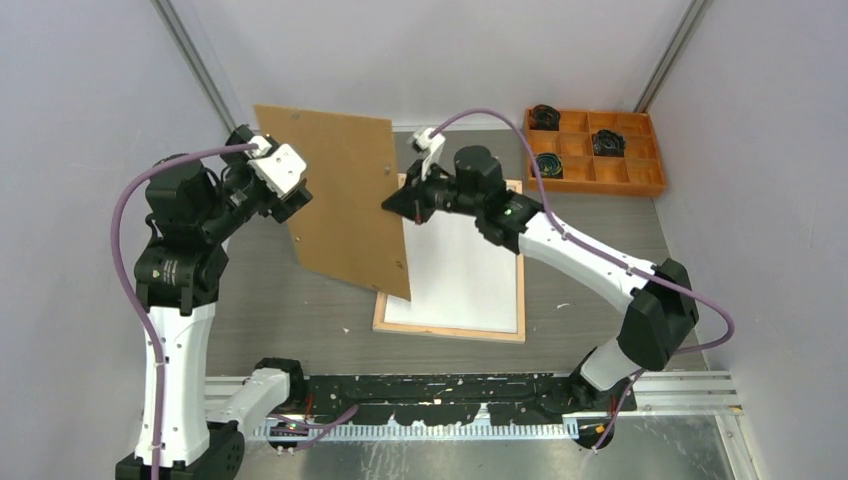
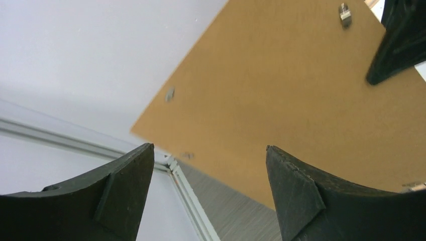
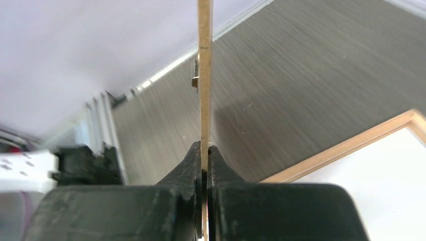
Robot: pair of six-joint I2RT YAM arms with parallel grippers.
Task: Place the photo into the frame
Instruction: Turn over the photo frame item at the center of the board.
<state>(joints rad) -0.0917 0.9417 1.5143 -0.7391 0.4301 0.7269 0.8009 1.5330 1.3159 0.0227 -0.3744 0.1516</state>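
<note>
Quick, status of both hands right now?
Left hand: open, holding nothing.
Right hand: closed on the edge of the brown backing board.

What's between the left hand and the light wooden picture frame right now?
The flat brown backing board, pinched edge-on by the right hand, stands tilted between them; the top view shows it.

Raised backing board (image 1: 345,200) hides left rail of frame (image 1: 450,333) and left strip of photo (image 1: 465,270); only photo's white face shows. In orange tray (image 1: 648,182), dark coils (image 1: 607,142) too small to identify. Right wrist view: frame cut off, one corner only.
</note>
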